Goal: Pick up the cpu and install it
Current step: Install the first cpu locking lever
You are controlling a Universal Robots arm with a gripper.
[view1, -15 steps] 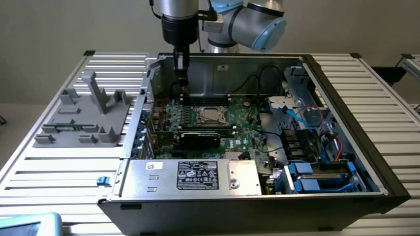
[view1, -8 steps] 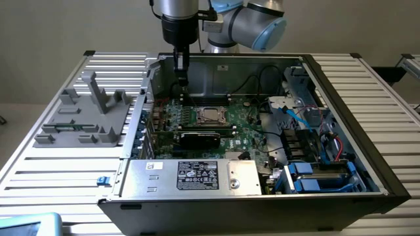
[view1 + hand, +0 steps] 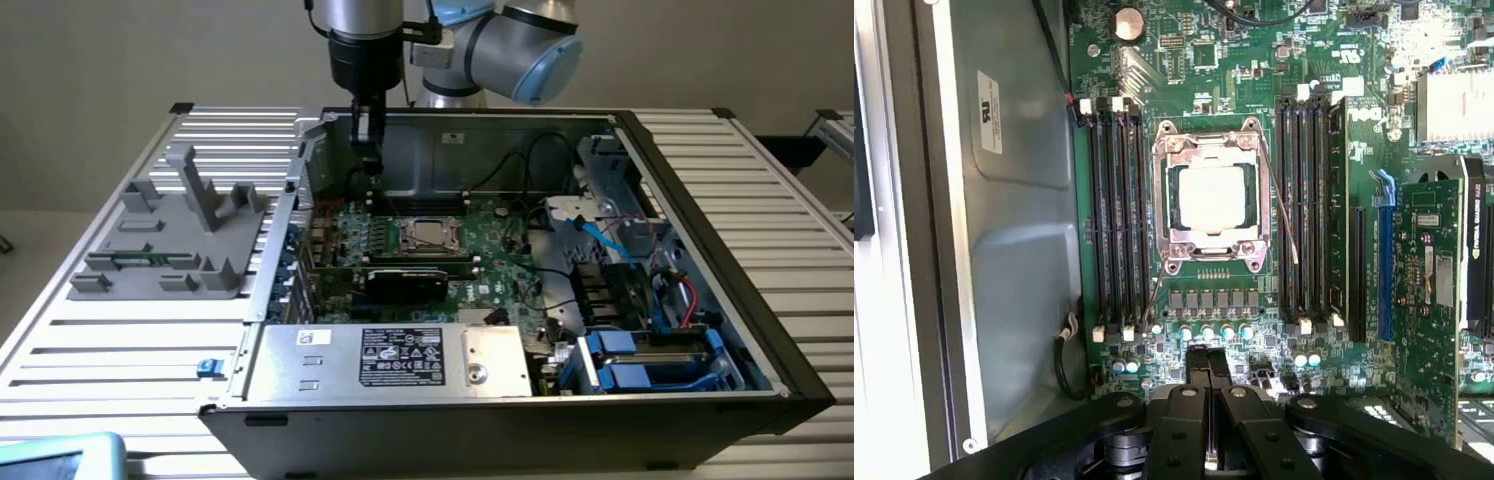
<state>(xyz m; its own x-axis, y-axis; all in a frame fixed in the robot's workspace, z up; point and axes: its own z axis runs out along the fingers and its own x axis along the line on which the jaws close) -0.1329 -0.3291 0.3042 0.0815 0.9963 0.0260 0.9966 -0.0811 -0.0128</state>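
Find the cpu lying flat and square inside the socket frame, mid-board on the motherboard, between the two banks of memory slots. Read the gripper as clenched on nothing, fingertips pressed together, hanging over the strip of board between the socket and the board's left edge in the exterior view, apart from the chip. Judge pick-up and placement done, with the chip resting in its seat. Cannot tell whether the socket's thin wire lever is latched, so leave locking unconfirmed.
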